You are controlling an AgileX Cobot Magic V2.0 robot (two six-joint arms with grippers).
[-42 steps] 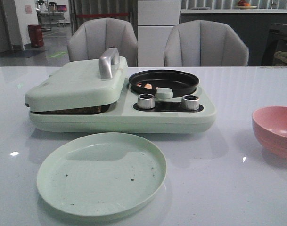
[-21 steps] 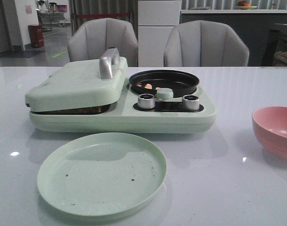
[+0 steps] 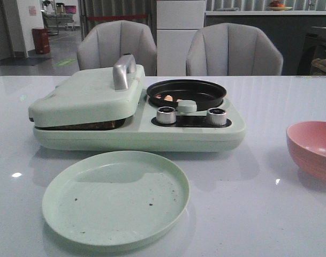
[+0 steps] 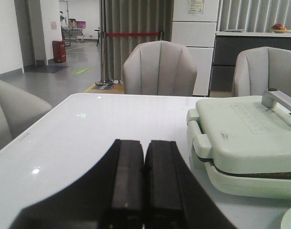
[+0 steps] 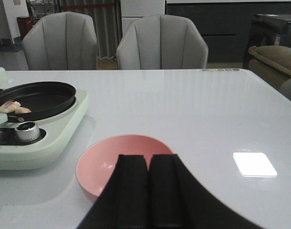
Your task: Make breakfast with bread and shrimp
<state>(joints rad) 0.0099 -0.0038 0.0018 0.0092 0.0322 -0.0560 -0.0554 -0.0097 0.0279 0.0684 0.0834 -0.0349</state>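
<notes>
- Your left gripper [image 4: 144,191] has its black fingers [image 4: 127,181] pressed flat together with nothing between them, held above the white table [image 4: 88,138].
- Ahead of those closed jaws and off to one side sits the pale green breakfast maker [image 4: 245,143], its lid [image 3: 88,96] down and the metal handle [image 3: 123,70] on top.
- You can see a dark brown strip [image 3: 82,126] in the gap under that lid; it looks like the bread, though only its edge shows.
- Your right gripper [image 5: 147,191] is also shut tight and holds nothing.
- The pink bowl [image 5: 121,164] sits directly in front of the right jaws, just beyond the fingertips, and partly hidden by them.
- Well ahead of the right jaws and to the side, the shrimp [image 5: 14,107] lie as pale orange-pink pieces inside the round black pan [image 5: 33,99] on the maker.
- Two silver knobs [image 3: 166,115] stand in front of that pan.
- The pale green plate [image 3: 115,197] lies on the table just in front of the maker, with only a few dark specks on it.
- Neither gripper shows in the front view.
</notes>
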